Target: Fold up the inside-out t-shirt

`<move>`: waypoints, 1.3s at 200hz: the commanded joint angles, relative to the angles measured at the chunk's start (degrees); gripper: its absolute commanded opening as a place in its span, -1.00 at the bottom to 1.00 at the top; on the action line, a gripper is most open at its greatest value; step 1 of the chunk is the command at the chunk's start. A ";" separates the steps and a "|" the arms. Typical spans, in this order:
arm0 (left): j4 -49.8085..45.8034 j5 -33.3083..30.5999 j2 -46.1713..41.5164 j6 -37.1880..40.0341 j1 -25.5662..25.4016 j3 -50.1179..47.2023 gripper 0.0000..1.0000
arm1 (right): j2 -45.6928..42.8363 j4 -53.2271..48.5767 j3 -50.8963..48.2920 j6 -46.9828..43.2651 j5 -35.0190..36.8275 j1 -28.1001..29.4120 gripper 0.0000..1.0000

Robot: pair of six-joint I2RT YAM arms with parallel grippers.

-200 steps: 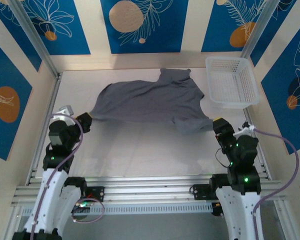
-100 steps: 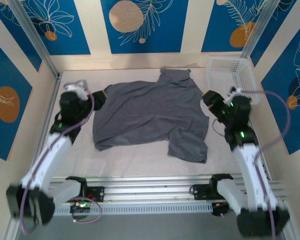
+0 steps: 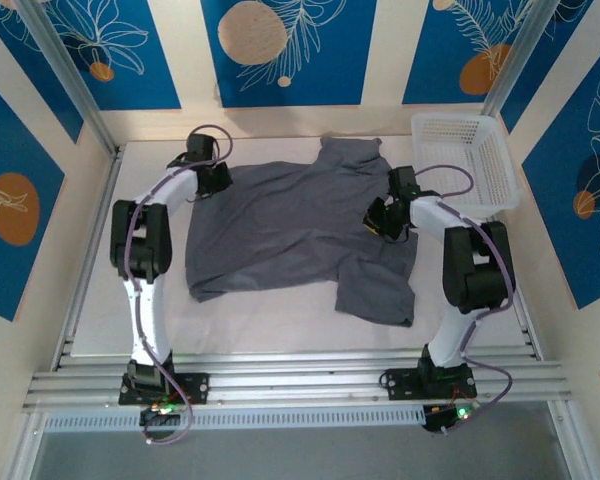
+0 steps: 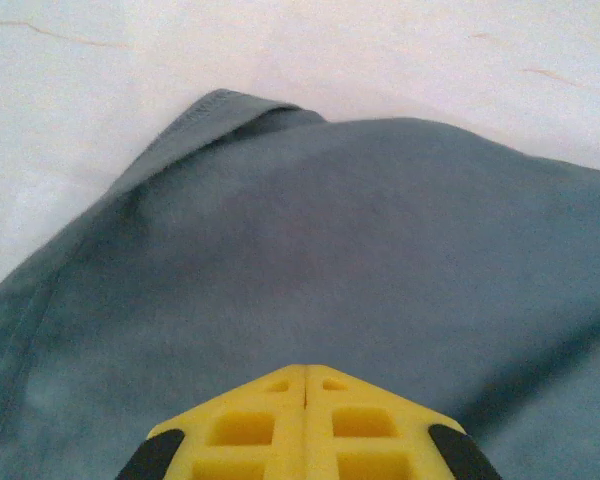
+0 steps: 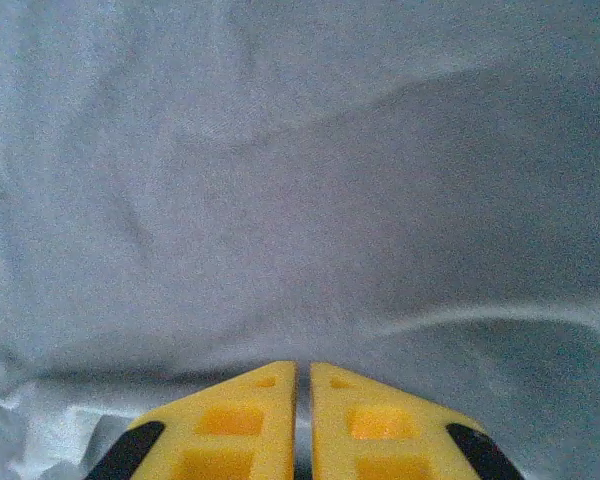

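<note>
The inside-out t-shirt (image 3: pixel 300 225) lies spread mid surface (image 3: pixel 280 320), near the white basket (image 3: pixel 465 160). Left claw (image 4: pixel 305 372) & right claw (image 5: pixel 302 368) both look empty, just above its cloth. We should open both claws, then go down to grasp the cloth.
</note>
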 commanded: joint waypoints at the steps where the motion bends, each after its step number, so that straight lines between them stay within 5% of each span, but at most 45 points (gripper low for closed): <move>1: -8.33 -0.46 5.14 -2.77 1.52 8.07 -0.94 | 3.50 -4.49 3.63 1.24 2.41 3.04 -0.80; 51: -8.28 0.20 11.57 -7.80 5.31 10.84 -0.95 | 6.27 -3.17 1.80 3.32 2.41 5.45 -0.81; 96: -7.36 1.92 8.36 -8.37 11.24 9.76 -0.94 | 2.13 -4.68 -2.79 -0.39 6.95 6.17 -0.81; 124: -1.75 10.88 1.37 -5.71 10.96 6.68 -0.59 | -8.15 -3.37 -4.98 -4.63 2.33 6.54 -0.70; 140: 3.55 14.37 -5.80 -6.67 9.74 0.18 -0.25 | -15.20 -2.38 -7.02 -4.49 1.69 6.84 -0.51; 160: 10.20 16.87 -17.07 -8.47 8.10 -11.86 0.01 | -25.87 -2.29 -13.97 -0.64 9.54 5.85 -0.29; 180: 14.06 17.18 -28.38 -8.97 6.41 -25.16 0.08 | -37.33 -1.92 -25.75 5.02 14.41 0.34 -0.16; 197: 13.36 14.12 -36.86 -8.31 4.66 -35.49 0.08 | -43.46 -1.48 -34.05 7.13 10.48 -7.43 -0.12; 217: 10.57 10.51 -45.12 -6.93 2.29 -45.69 0.08 | -43.38 -4.82 -36.49 6.72 6.25 -11.14 -0.11; 243: 5.94 7.50 -51.52 -4.68 0.47 -53.23 0.08 | -37.51 -8.93 -36.02 5.52 1.25 -10.26 0.32; 260: 4.41 6.88 -53.35 -3.77 0.43 -55.39 0.08 | -35.14 -8.90 -36.95 6.52 0.27 -8.26 0.38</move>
